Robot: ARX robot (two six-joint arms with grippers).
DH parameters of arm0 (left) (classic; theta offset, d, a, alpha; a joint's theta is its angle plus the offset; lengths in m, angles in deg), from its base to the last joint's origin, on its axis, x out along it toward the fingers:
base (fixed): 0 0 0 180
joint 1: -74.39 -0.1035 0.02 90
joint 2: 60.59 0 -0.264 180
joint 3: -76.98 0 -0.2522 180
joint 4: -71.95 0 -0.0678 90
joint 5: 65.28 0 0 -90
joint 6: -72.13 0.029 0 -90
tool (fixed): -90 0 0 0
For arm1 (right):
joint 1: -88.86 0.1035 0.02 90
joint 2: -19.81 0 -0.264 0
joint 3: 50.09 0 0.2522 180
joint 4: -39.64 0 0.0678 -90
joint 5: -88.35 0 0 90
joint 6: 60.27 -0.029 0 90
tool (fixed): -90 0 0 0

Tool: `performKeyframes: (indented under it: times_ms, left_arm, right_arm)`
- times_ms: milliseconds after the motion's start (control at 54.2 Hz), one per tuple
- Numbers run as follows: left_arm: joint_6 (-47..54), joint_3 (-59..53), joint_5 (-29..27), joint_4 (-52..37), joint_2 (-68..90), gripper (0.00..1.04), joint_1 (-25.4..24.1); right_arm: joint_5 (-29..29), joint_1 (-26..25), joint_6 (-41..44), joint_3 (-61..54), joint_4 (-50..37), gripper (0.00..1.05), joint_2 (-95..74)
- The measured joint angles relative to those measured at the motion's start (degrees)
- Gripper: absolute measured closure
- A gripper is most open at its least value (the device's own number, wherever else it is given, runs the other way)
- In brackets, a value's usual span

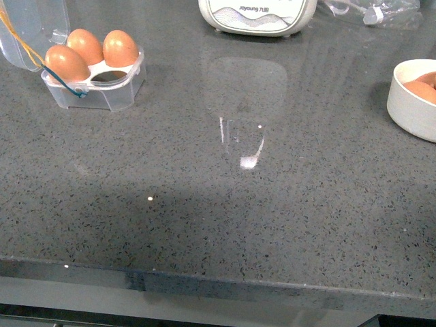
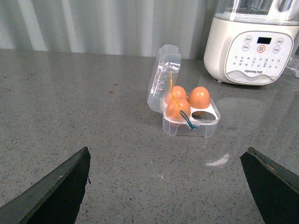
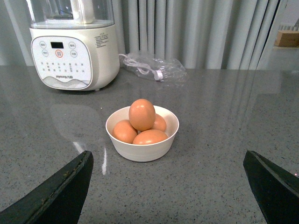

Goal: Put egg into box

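Three eggs sit in the box (image 1: 102, 95), far left on the table (image 1: 238, 225); lid open, near-right slot empty. Left claw (image 2: 167, 150) faces it, wide, empty. Far right, bowl (image 1: 409, 102): the egg (image 3: 142, 114) on top, long axis upright, straight ahead of right claw (image 3: 168, 153), wide, empty. Right arm nearer.

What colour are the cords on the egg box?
One yellow cord and one blue cord on the box; they show clearest in the left wrist view.

brown eggs (image 3: 142, 114) fill the white bowl (image 3: 142, 153) — tool (image 3: 167, 161) spread wide.
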Motion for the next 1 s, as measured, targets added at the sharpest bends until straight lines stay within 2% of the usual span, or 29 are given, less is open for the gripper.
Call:
performKeyframes:
  times_ms: [996]
  left_arm:
    - [0.00, 0.00, 0.00, 0.00, 0.00, 0.07, 0.00]
  right_arm:
    - [-0.02, 0.00, 0.00, 0.00, 0.00, 0.07, 0.00]
